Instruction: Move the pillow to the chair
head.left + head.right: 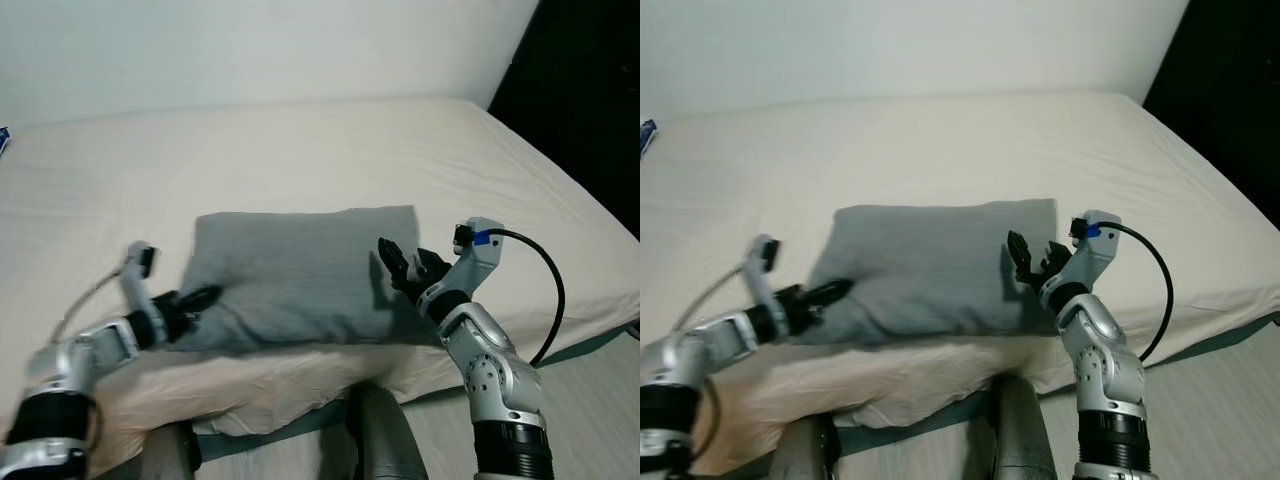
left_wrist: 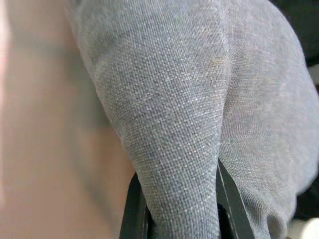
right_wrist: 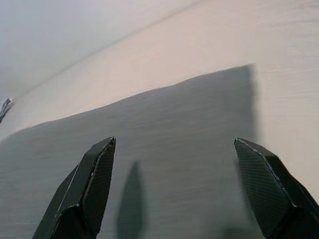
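The gray pillow (image 1: 300,275) lies near the bed's (image 1: 300,150) front edge. The left gripper (image 1: 200,298) pinches its left corner between clenched fingers (image 2: 133,209); the right gripper (image 1: 405,265), fingers (image 3: 87,184) spread, hovers at its right edge.

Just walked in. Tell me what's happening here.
The robot is standing at the bed, working on a grey pillow that lies near the bed's front edge. The left gripper is at the pillow's left corner, its fingers closed on a fold of the fabric in the left wrist view. The right gripper is open at the pillow's right edge, not yet gripping. The pillow is still on the bed.
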Available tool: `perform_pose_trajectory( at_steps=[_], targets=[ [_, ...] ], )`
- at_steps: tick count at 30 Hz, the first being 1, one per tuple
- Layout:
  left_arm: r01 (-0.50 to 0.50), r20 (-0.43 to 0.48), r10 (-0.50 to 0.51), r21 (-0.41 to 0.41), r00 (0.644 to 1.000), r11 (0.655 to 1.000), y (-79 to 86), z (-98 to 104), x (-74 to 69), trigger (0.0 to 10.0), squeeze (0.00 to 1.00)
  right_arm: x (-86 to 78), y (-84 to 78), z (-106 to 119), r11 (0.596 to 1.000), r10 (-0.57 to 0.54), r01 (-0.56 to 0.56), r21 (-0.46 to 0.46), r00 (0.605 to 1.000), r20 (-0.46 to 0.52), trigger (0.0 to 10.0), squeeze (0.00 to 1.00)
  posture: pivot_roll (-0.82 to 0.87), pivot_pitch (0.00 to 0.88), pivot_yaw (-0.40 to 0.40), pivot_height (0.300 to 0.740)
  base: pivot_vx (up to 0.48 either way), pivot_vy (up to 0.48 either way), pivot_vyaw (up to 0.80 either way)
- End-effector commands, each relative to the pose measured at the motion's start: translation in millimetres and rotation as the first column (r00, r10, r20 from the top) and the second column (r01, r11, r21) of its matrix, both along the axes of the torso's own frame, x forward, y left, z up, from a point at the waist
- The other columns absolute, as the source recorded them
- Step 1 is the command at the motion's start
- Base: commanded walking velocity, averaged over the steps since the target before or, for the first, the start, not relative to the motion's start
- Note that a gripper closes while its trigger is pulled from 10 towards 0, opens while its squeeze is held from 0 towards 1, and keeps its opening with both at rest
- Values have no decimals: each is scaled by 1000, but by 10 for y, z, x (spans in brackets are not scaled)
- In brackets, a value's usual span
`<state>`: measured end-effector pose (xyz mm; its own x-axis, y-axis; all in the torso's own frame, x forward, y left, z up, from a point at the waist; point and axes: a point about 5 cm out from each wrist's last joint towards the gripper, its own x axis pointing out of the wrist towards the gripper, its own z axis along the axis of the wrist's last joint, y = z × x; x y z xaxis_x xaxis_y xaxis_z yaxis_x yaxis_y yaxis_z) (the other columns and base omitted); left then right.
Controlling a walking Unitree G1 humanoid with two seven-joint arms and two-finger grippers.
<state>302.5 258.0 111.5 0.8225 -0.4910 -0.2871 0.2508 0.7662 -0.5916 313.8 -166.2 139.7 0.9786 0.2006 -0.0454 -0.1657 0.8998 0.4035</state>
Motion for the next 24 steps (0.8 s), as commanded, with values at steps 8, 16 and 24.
perform_pose_trajectory(
  at_steps=[8, 16, 24],
  targets=[
    [-157, 38, 153, 170, 987, 973, 477, 62, -99, 0, 0, 110, -214, -208, 988, -137, 128, -92, 984, -109, 10000, 0, 26, 73, -82, 547, 0, 0, 0],
    [-109, 19, 108, 201, 994, 974, 366, -27, -84, 0, 0, 175, -182, -536, 986, -137, 160, 58, 949, -284, 10000, 0, 22, 68, -88, 547, 0, 0, 0],
    [-88, 21, 85, 220, 996, 972, 310, -60, -56, 0, 0, 186, 110, -812, 926, 61, 81, 368, 931, -360, 10000, 0, 27, 71, -90, 547, 0, 0, 0]
  ],
)
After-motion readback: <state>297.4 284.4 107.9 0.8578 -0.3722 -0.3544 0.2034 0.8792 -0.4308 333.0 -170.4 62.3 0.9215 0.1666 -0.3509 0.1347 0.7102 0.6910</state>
